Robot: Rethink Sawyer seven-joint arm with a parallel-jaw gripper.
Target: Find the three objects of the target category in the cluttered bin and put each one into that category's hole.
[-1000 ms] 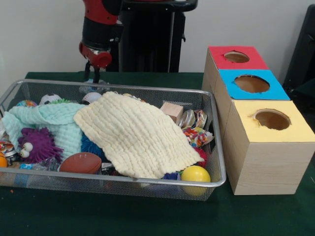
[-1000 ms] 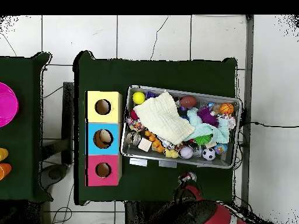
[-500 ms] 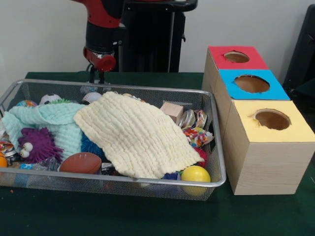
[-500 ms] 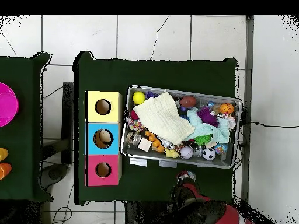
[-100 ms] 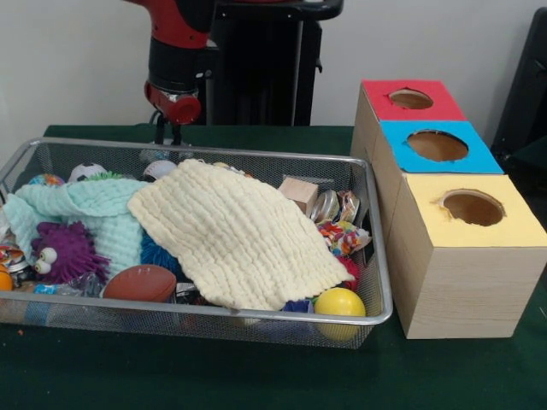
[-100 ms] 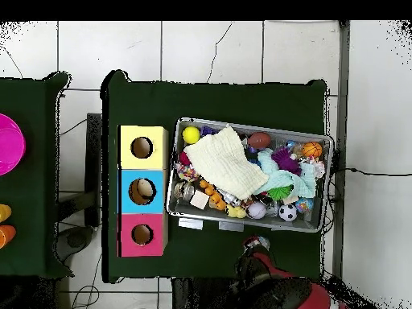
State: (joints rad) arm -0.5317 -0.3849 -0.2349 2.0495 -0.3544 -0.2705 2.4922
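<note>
Wire-mesh bin [image 5: 376, 256] draped with waffled cream cloth [image 5: 235, 235].
Claw [image 5: 167, 130] is held outside the bin's rim; its fingers are apart.

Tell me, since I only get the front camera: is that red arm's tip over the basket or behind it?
Observer: Behind it. From overhead, the gripper hangs over the green table, just outside the wire bin.
Operator: Is anything inside those coloured boxes?
Observer: The blue box's hole shows something pale inside. The yellow hole and the red hole show only dark.
Operator: Anything outside my picture?
Observer: A second table stands beside this one, with a pink round thing on it.
</note>
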